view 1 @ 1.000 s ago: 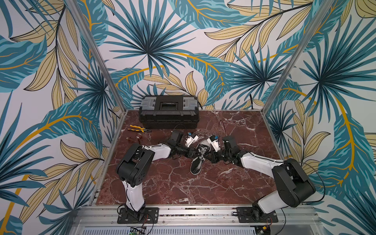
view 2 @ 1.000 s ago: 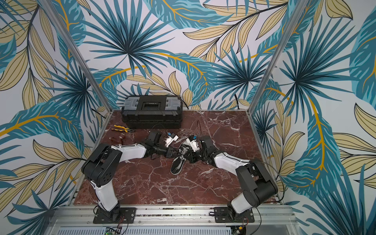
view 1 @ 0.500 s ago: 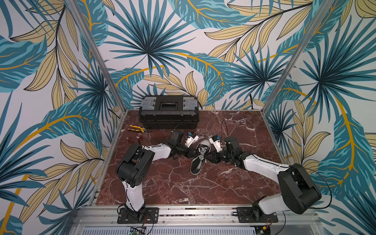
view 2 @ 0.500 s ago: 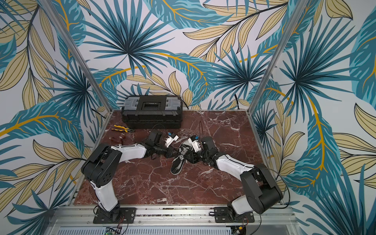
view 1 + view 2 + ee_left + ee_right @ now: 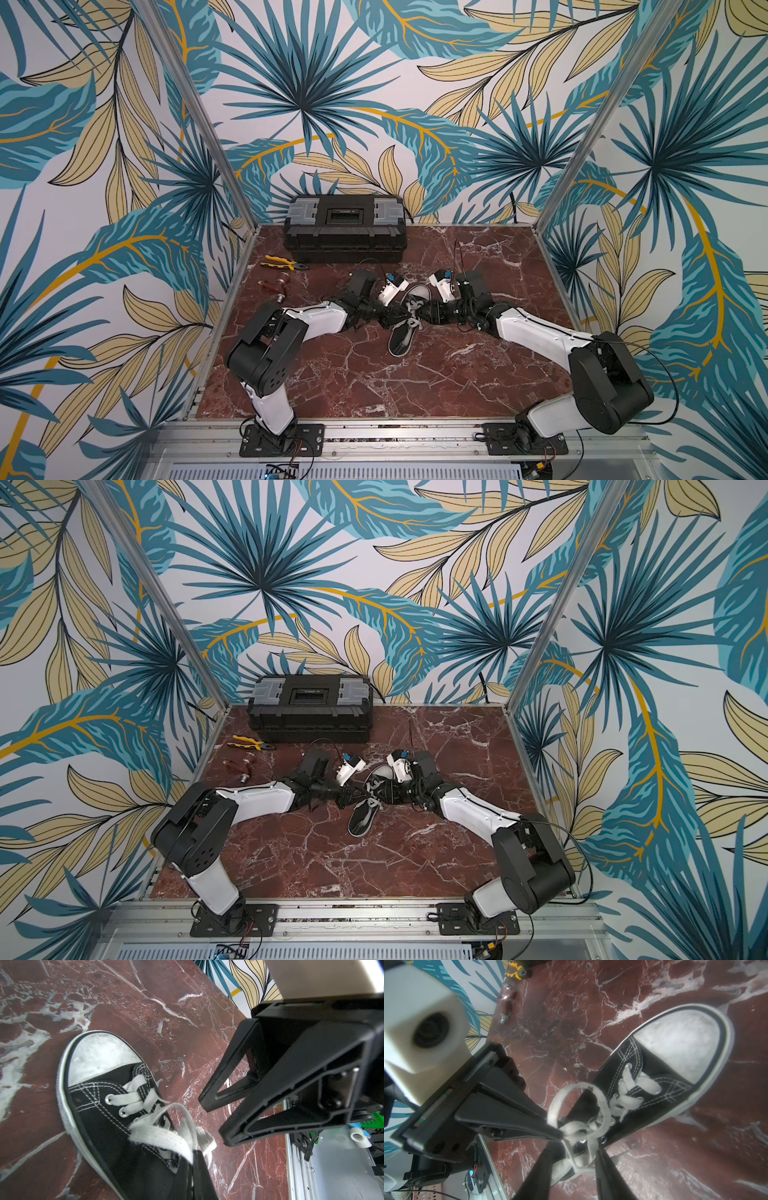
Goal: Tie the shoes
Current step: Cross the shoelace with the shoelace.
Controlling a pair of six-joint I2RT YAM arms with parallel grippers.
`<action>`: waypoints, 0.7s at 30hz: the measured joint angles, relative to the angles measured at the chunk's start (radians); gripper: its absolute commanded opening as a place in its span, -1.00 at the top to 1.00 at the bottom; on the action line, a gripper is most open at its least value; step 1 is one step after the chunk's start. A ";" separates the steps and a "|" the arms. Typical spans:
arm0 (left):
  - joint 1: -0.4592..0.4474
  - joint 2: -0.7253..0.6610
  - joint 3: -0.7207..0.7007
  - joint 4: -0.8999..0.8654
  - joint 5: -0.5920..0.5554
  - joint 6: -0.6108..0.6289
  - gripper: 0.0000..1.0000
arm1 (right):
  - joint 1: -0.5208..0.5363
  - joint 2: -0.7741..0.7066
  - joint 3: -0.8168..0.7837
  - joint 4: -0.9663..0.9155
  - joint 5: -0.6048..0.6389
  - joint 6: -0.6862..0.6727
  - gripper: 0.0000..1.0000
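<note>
The left claw is squeezed shut on the flat white lace, right at the foot of a round loop. The loop stands up over the middle of the shoe. The right claw is open. Its two black fingers are apart and it grips nothing. In the right wrist view a bit of lace runs between those fingers.

Both claws meet, tip to tip, over the black canvas sneaker. It has a white rubber toe cap and a white sole edge. In both top views the sneaker sits on its sole a little below the middle of the frame, between the two arms, with its toe toward the top edge.

The sneaker rests on the red-brown marble desk. At the far end of the desk, above the sneaker in the frame, stands a black plastic toolbox. The yellow-handled pliers lie near its lower left corner.
</note>
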 measured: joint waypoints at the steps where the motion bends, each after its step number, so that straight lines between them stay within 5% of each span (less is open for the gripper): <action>1: 0.000 0.000 -0.003 0.004 -0.003 0.005 1.00 | 0.000 0.008 0.000 0.000 -0.009 0.000 0.23; 21: 0.000 -0.035 -0.038 0.043 -0.021 0.045 1.00 | 0.000 0.095 0.000 0.038 -0.077 0.011 0.24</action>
